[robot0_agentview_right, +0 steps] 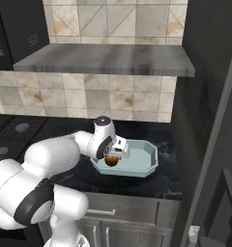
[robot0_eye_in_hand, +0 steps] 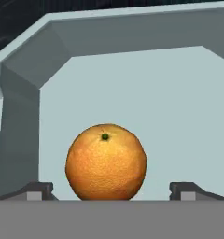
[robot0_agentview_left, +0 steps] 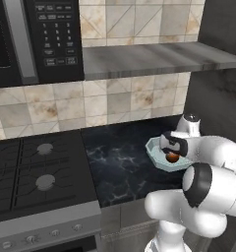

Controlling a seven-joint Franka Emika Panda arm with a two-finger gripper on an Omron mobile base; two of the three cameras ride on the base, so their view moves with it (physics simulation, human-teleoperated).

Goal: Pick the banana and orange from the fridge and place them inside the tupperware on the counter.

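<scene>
The orange (robot0_eye_in_hand: 106,161) lies on the floor of the pale blue-grey tupperware (robot0_eye_in_hand: 132,32), near one end wall. My gripper (robot0_eye_in_hand: 112,189) hangs just over it, open, with one fingertip (robot0_eye_in_hand: 38,189) on each side and a small gap to the fruit. From the base, the orange (robot0_agentview_left: 172,157) (robot0_agentview_right: 110,161) peeks out under the gripper (robot0_agentview_left: 172,151) (robot0_agentview_right: 111,155) inside the tupperware (robot0_agentview_left: 152,147) (robot0_agentview_right: 148,162), which rests on the black marbled counter (robot0_agentview_left: 120,162) (robot0_agentview_right: 166,179). The banana is out of view.
A gas stove (robot0_agentview_left: 36,172) lies left of the tray and a black microwave (robot0_agentview_left: 36,39) hangs above it. A grey shelf (robot0_agentview_right: 108,60) juts over the counter. The fridge's dark side (robot0_agentview_right: 205,96) and an open door edge (robot0_agentview_right: 219,159) stand at the right.
</scene>
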